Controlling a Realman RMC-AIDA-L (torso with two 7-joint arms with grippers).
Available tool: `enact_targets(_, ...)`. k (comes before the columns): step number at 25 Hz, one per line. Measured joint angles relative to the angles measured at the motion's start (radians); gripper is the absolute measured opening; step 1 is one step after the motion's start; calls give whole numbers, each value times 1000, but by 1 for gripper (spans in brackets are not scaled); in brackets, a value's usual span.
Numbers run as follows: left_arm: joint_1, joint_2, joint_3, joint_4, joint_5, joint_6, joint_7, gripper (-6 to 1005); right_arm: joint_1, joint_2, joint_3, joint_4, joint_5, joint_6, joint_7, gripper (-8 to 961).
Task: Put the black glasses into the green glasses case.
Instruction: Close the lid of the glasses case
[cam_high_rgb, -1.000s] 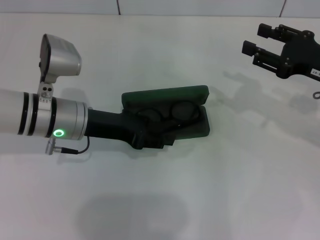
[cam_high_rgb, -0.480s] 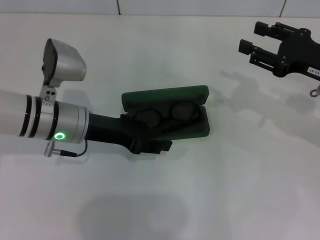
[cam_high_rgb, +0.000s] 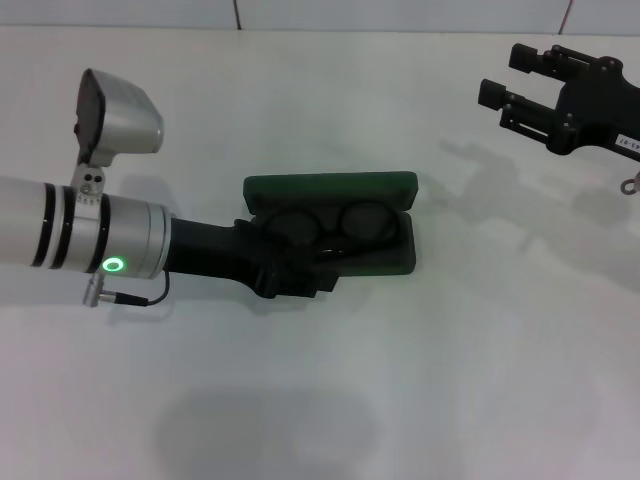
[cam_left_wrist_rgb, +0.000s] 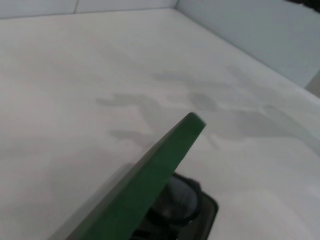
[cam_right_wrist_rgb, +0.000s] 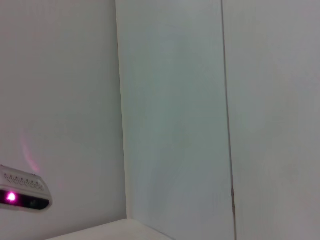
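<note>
Two arms are seen in the head view, but only one is at work. The left gripper (cam_high_rgb: 300, 272) is laid low at the near left end of the green glasses case (cam_high_rgb: 395, 258), and how its jaws stand cannot be told, since the fingers are lost against the dark case. The black glasses (cam_high_rgb: 325, 225) are already seated in the case's tray, lenses up, with the lid (cam_high_rgb: 330, 186) raised along the far side. In the left wrist view the lid's green edge (cam_left_wrist_rgb: 165, 165) is seen slanting over one lens (cam_left_wrist_rgb: 182, 197).

The step in hand is judged to be the release and withdrawal. It is best done by drawing the gripper straight out toward the left, low and slow, so that the temple arm near the fingers is not snagged and the case is not dragged across the white table (cam_high_rgb: 450, 380). The raised lid is the nearest obstacle and should not be knocked.

The right gripper (cam_high_rgb: 515, 85) is held parked at the far right, well apart from the case, its jaws part open and empty. Nothing else is seen on the table.
</note>
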Motion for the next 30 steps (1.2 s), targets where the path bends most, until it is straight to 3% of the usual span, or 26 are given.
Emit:
enact_targets(7, 27, 3, -3, 59, -149, 121, 44, 558, -4, -1, 6, 0, 0, 0, -1, 584)
enact_targets(12, 7, -11, -83, 48, -247, 7, 27, 558, -6, -1, 12, 37, 109, 4, -43, 584)
enact_targets(17, -84, -11, -104, -11, -164, -213, -91, 558, -13, -5, 12, 86, 215, -4, -102, 584)
enact_targets(23, -178, -16, -101, -60, 5, -238, -177, 561, -16, -8, 13, 115, 217, 1, -121, 584)
enact_targets(30, -190, -27, -88, -63, 55, -239, -197, 563, -15, -8, 15, 119, 219, 2, -129, 584)
